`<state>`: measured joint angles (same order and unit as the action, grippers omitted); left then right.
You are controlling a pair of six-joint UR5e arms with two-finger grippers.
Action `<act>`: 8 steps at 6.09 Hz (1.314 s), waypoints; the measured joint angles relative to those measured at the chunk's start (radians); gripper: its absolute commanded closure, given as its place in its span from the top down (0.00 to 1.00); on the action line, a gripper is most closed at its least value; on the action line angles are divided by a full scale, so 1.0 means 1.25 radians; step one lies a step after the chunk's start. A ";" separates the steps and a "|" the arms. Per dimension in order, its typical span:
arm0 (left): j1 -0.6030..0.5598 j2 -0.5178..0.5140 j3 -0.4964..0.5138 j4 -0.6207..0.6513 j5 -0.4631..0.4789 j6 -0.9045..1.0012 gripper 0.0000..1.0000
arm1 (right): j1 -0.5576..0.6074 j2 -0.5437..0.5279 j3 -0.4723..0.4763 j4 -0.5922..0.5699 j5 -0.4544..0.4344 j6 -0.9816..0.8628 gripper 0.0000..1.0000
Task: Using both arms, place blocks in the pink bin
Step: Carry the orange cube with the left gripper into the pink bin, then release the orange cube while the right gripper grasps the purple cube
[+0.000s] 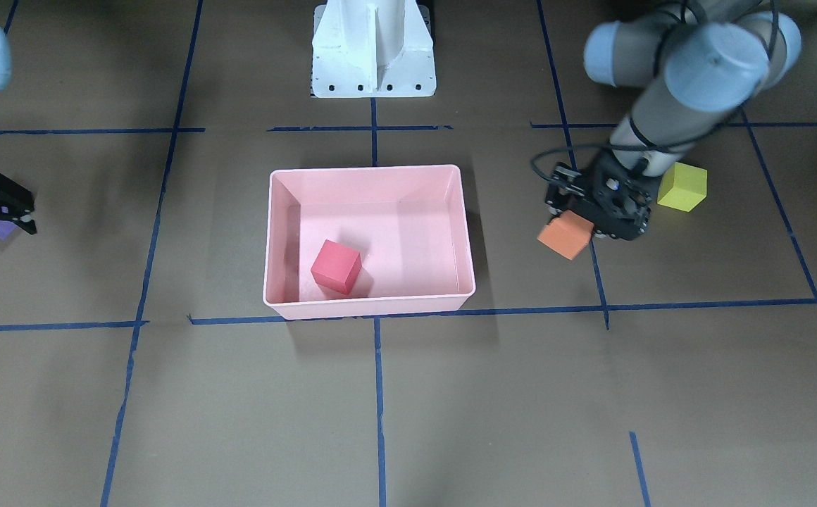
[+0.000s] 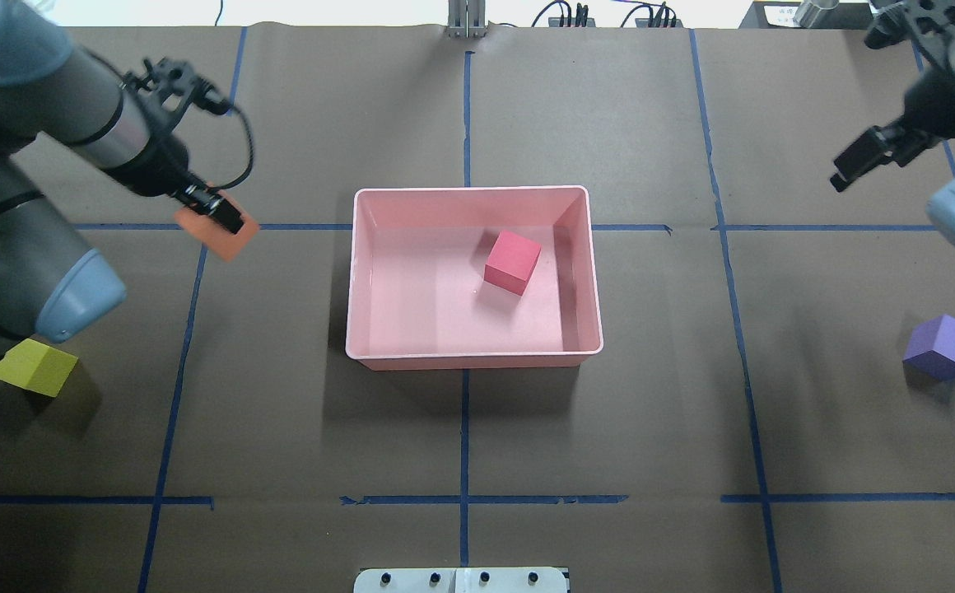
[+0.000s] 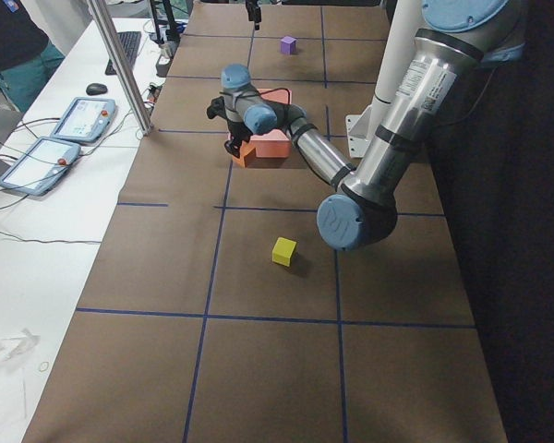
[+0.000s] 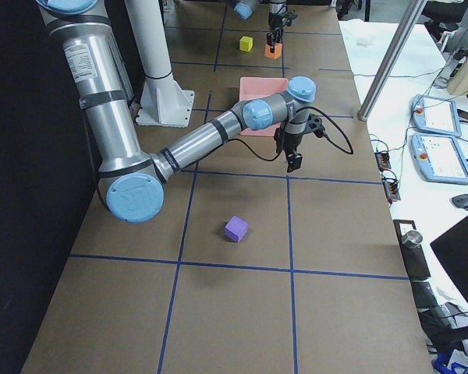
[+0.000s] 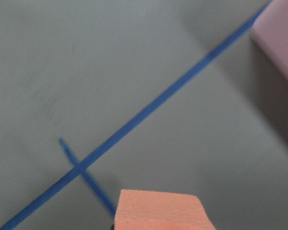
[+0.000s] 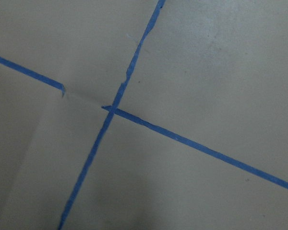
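Counting 1 of 4 done: small red-pink matte foam cube [image 2: 512,262] already inside shallow light-pink rectangular plastic bin [image 2: 473,360], flat on the floor, in the half toward robot's right, clear of all walls. Leaves 3 to go, so approx a quarter through by my read.

Next in line, prob.: small orange matte foam cube [image 2: 232,243], clamped between fingers of black two-finger left hand [image 2: 219,214]. Looks lifted off brown paper-covered counter [image 2: 609,461], near bin's short wall on robot's left but not yet over the rim. Has no long axis, being a cube. Hangs tilted, one corner low, faces turned diagonal to blue tape grid [image 2: 463,428].

Bin itself: opening up, long axis running across counter from robot's left to right, parallel w/ the nearest tape line. Red-pink cube inside turned a little off the walls.

Further out: small yellow-green foam cube [image 2: 33,366] on counter at robot's left, partly behind the arm's elbow in overhead view. Small purple foam cube [image 2: 944,346] on counter at robot's right, well apart from bin, untouched.

Black two-finger right hand [image 2: 844,173] hovers over far right of counter, away from purple cube. Shows nothing held; wrist cam gives only a tape crossing. Fingers apart.
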<state>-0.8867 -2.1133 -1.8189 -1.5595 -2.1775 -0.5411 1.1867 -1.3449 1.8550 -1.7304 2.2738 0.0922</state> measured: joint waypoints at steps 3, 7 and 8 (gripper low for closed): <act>0.143 -0.188 0.041 0.105 0.141 -0.272 1.00 | 0.010 -0.166 0.003 0.188 0.001 -0.032 1.00; 0.181 -0.205 0.061 0.117 0.186 -0.303 1.00 | -0.001 -0.280 -0.014 0.337 -0.006 -0.178 1.00; 0.181 -0.205 0.060 0.117 0.186 -0.300 1.00 | -0.019 -0.298 -0.015 0.347 -0.010 -0.235 1.00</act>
<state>-0.6606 -2.3691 -1.7436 -1.4133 -1.9452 -0.9158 1.1623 -1.7170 1.8365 -1.2967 2.2614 -0.2019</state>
